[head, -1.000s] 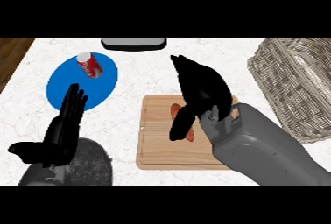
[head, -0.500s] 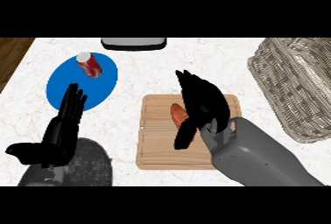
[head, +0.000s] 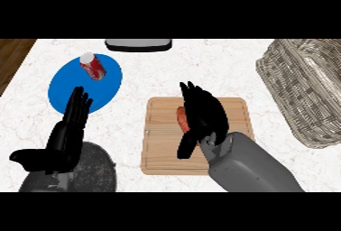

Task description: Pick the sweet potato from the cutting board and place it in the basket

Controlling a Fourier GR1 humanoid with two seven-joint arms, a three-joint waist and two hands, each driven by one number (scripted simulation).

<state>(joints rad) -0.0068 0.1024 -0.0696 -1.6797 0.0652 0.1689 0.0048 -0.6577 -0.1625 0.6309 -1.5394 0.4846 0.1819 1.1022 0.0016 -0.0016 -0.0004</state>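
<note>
An orange sweet potato (head: 181, 118) lies on the wooden cutting board (head: 237, 115) at the counter's middle, mostly hidden by my right hand (head: 205, 116). That hand hovers over it, fingers straight and pointing away, thumb hanging down at the potato's left. Whether the hand touches the potato I cannot tell. The woven basket (head: 304, 92) stands at the right edge, apart from the board. My left hand (head: 66, 135) rests open at the lower left, fingers up.
A blue plate (head: 66, 88) at the left carries a red can (head: 92, 66). A grey tray-like object (head: 138, 44) sits at the counter's back edge. The wooden floor (head: 12, 54) shows beyond the counter's left edge.
My right hand has pulled back toward me and lowered over the sweet potato, now covering more of it. The left hand has stayed put.
</note>
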